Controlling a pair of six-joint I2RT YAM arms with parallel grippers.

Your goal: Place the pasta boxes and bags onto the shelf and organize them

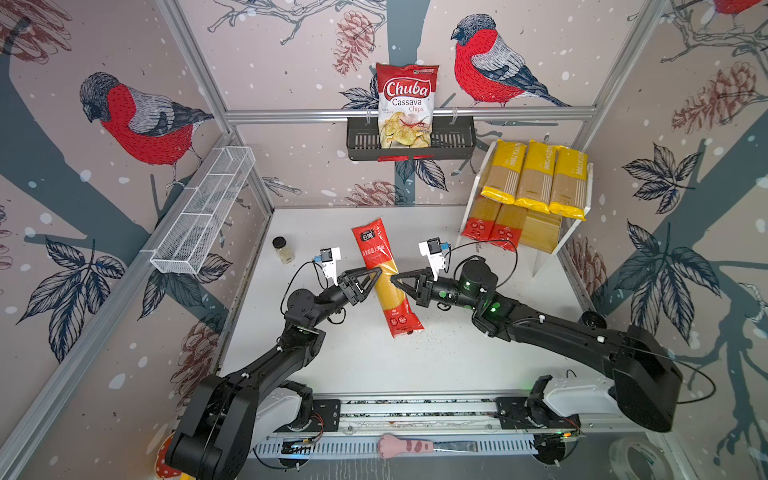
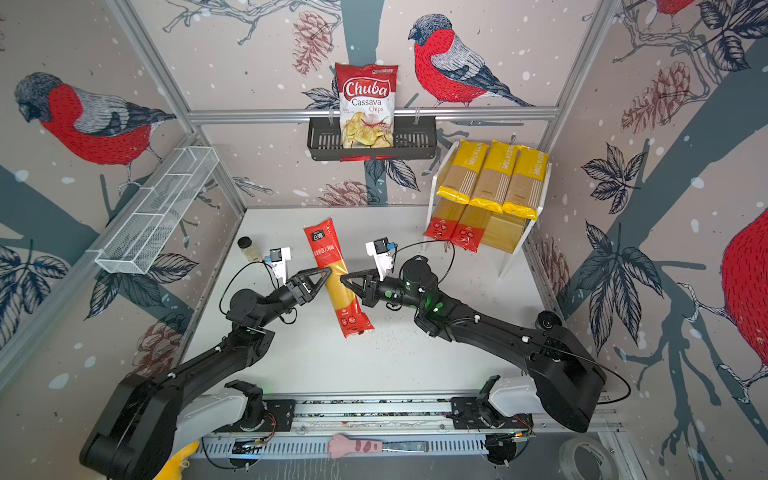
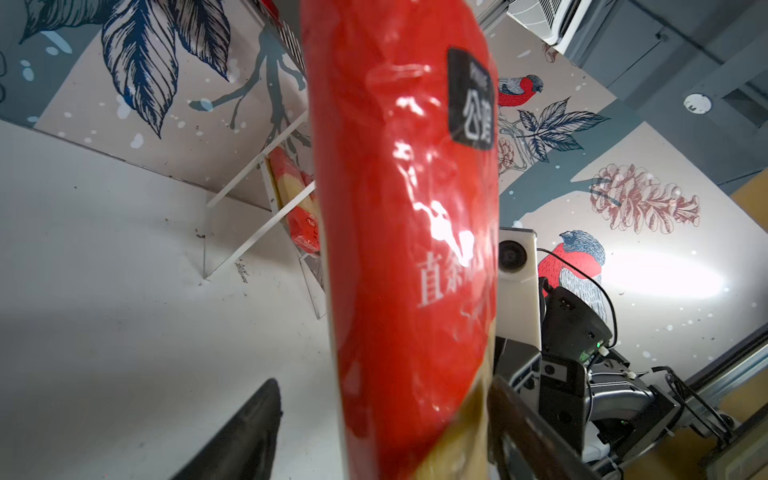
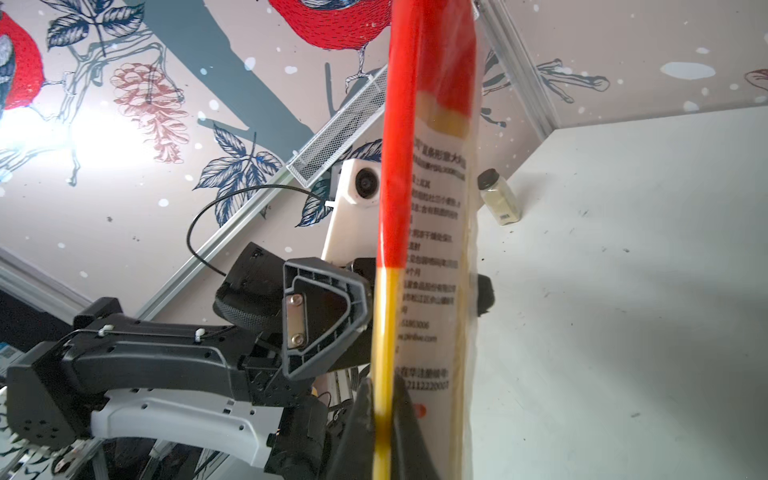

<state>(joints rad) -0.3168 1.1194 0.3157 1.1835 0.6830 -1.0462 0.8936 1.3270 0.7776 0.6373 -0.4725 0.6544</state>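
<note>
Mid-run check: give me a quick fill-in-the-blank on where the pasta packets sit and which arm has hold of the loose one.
1. The shelf carries ___ yellow packets on its upper tier.
2. Its lower tier carries ___ red-ended packets.
3. The third red-ended packet, between the arms, is pinched at its edge by the shut ___ end effector.
4. The chips bag stands in the ___ basket.

Missing words: three; two; right; black.
</note>
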